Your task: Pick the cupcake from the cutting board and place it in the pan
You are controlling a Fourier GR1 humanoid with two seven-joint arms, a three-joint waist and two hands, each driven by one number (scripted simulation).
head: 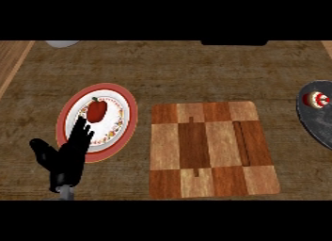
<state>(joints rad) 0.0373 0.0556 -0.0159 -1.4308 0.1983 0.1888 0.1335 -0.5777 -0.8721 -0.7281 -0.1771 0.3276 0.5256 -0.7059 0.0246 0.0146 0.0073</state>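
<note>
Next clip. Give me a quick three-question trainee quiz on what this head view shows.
1. True or false: the cupcake lies in the pan.
2. What sits on the red-rimmed plate? A) a red pepper B) a banana C) a spoon
3. Fill in: the checkered cutting board lies between the plate and the ____.

Key: 1 true. 2 A. 3 pan. The left hand rests open, fingers up, overlapping the plate's lower left edge; the right hand is not in view.

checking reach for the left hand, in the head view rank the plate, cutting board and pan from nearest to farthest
From the left hand:
1. Plate, under its fingertips at the left.
2. Cutting board, centre, to its right.
3. Pan, far right edge, holding the cupcake.
</note>
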